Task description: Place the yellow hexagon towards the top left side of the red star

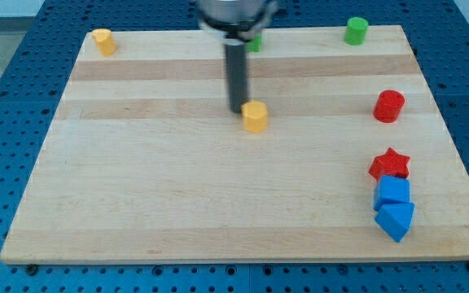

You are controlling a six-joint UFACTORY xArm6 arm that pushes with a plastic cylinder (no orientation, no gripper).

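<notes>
The yellow hexagon (256,116) stands near the middle of the wooden board, a little above centre. My tip (238,111) is right at its left side, touching or nearly touching it. The red star (390,163) lies at the view's right, well to the right of and below the hexagon. The rod rises from the tip towards the view's top.
A blue cube (392,192) and a blue triangle (394,220) sit just below the red star. A red cylinder (388,106) stands above the star. A green cylinder (356,31) and a second green block (255,41), partly hidden by the arm, are at the top edge. A yellow block (103,41) is at the top left corner.
</notes>
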